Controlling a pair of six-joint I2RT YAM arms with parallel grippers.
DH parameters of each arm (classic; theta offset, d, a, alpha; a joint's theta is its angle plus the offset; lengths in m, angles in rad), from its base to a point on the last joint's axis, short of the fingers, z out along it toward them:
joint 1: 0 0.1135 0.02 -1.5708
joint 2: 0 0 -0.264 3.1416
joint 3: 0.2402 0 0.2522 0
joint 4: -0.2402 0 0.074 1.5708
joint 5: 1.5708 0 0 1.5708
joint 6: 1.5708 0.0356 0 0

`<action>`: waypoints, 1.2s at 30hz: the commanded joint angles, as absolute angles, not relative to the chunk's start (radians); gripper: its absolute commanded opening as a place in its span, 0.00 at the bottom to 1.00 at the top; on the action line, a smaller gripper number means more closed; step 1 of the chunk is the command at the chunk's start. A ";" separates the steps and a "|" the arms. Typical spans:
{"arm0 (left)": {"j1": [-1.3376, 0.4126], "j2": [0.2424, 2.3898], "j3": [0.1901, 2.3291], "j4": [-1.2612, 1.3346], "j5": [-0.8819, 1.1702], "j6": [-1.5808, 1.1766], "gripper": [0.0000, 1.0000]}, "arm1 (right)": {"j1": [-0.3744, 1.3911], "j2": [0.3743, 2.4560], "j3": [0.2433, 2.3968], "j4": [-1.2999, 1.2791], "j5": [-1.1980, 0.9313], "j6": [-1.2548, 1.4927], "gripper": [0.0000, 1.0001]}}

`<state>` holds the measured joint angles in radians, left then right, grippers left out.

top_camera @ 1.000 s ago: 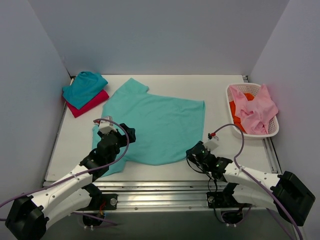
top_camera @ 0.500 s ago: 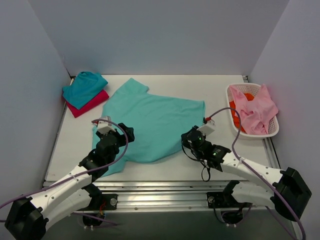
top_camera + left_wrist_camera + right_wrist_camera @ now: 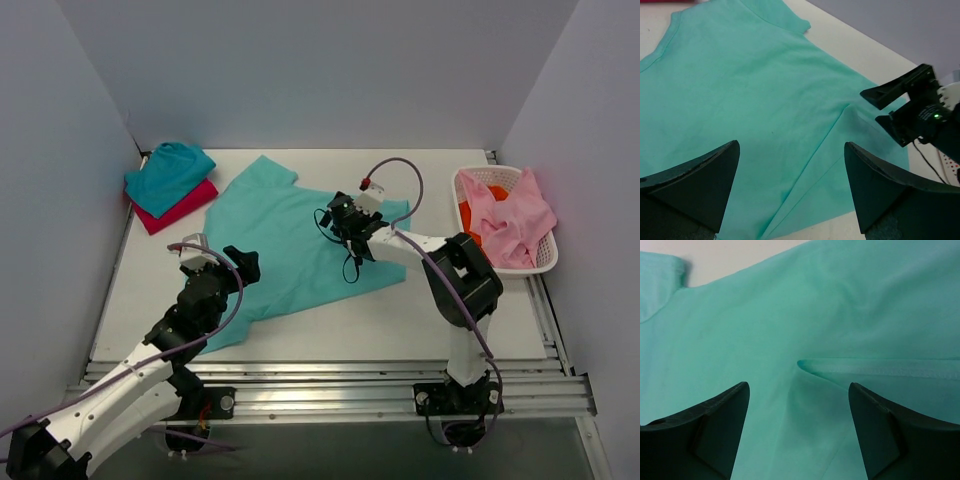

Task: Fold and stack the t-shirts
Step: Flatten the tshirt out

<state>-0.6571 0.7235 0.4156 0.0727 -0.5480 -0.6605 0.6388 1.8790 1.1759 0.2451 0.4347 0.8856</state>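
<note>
Black left end effector hovers, jaws apart, over the mint-green t-shirt spread on the table. Farther in, the right end effector has carried the near hem inward and just opened, so one fold looks laid. Teal t-shirt and magenta t-shirt sit stacked beyond.

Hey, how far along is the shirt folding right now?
Done: the teal shirt lies folded on the magenta shirt at the far left corner. In hand: the mint-green shirt is spread with one side flap folded over. The right gripper is open above that fold, the left gripper open over its near part. Left: finishing the folds, stacking it, probably the pink cloth in the basket.
</note>
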 commanded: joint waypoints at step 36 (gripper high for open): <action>-0.640 0.664 0.377 0.058 -0.548 -0.664 0.94 | 0.675 1.999 1.117 0.307 0.428 0.854 0.59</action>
<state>-0.6468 0.6682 0.3813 0.0448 -0.5377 -0.6689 0.6693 1.9610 1.0950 0.3305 0.4553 0.8597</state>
